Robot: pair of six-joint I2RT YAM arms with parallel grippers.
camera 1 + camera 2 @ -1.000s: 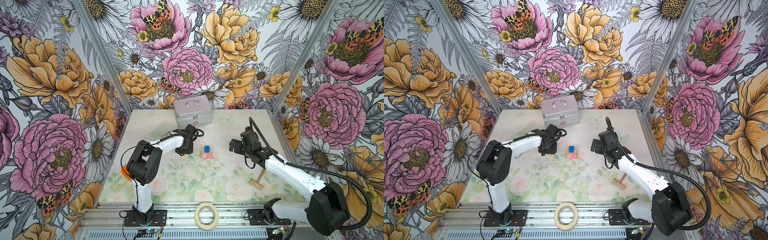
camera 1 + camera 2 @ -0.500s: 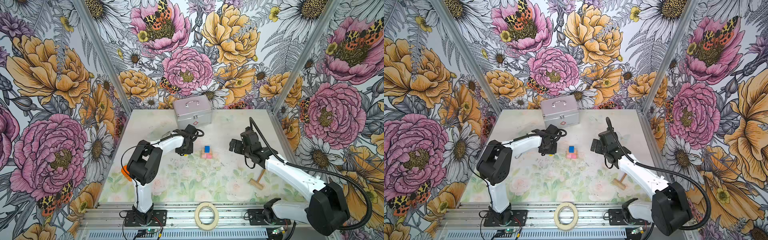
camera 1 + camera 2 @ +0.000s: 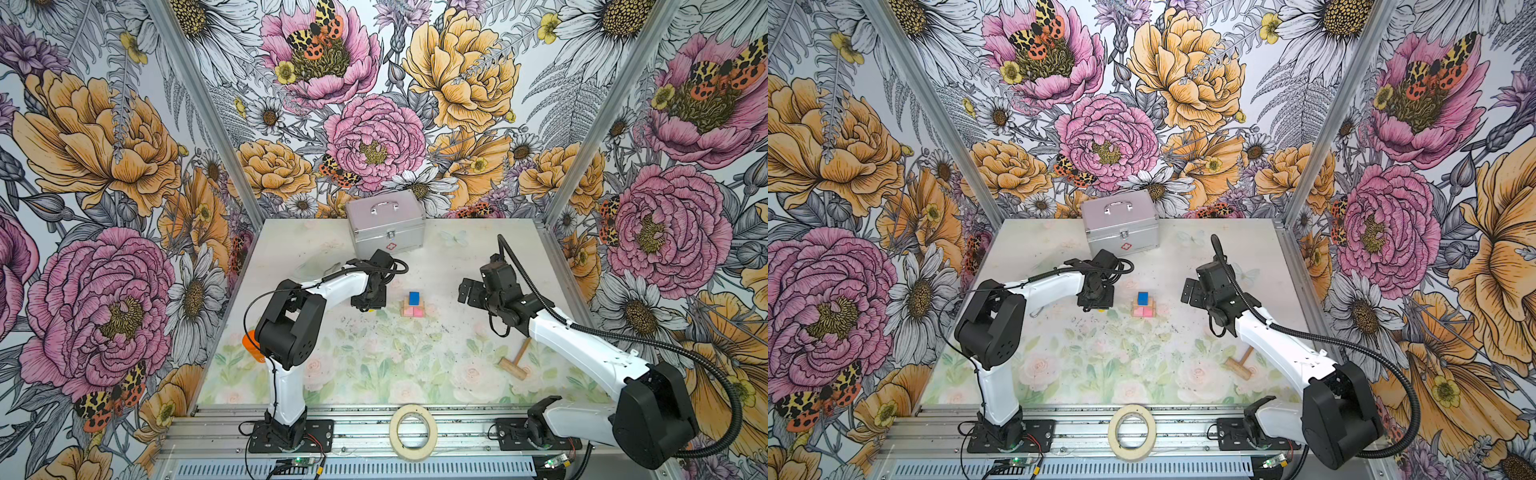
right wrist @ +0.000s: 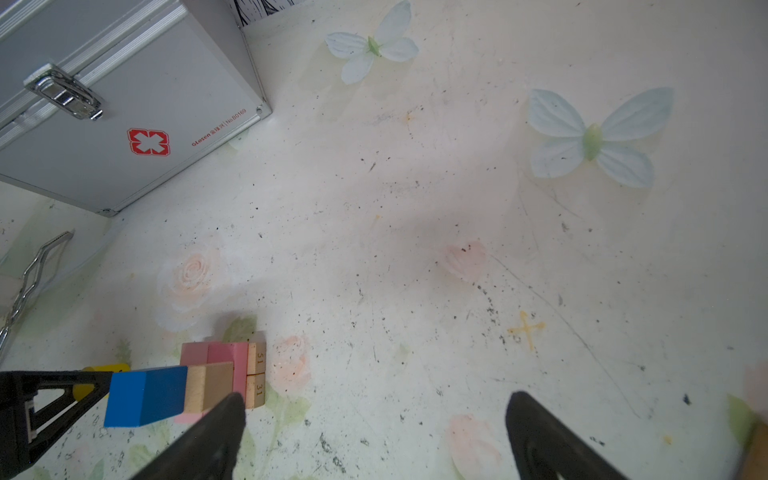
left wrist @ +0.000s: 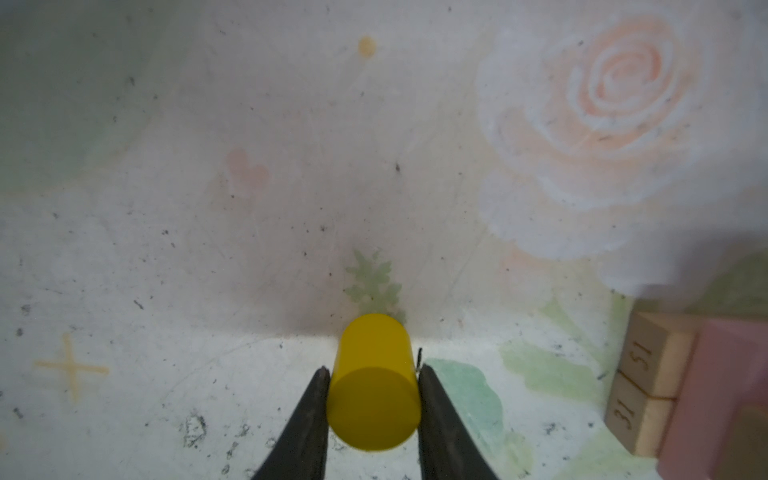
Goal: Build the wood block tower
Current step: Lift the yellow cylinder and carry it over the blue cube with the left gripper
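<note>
The table (image 3: 374,374) carries one tower (image 3: 413,306), standing near the middle between the two arms. The tower holds six pieces. In the right wrist view, two tan bricks (image 4: 258,374) marked 51 and 31 lie side by side at the base, two pink bricks (image 4: 226,354) lie beside them, a third tan brick (image 4: 208,386) sits on the pink layer, and one blue block (image 4: 143,397) is on top. In both top views the blue block (image 3: 1143,297) is the highest piece. One yellow cylinder (image 5: 374,390) is separate from the tower, near it on the side of the left arm. The left gripper (image 5: 374,370) is closed on this cylinder: its two black fingers (image 5: 307,424) touch the curved wall, one on each side, and a flat end faces the wrist camera. Whether the cylinder rests on the table cannot be told. The right gripper (image 4: 376,399) is wide open and holds nothing; it hangs on the other side of the tower, apart from it. Other items, one of each: a silver case (image 3: 386,224) at the back of the table, a mallet (image 3: 515,361) lying beside the right arm, and a tape roll (image 3: 412,432) on the front rail.
</note>
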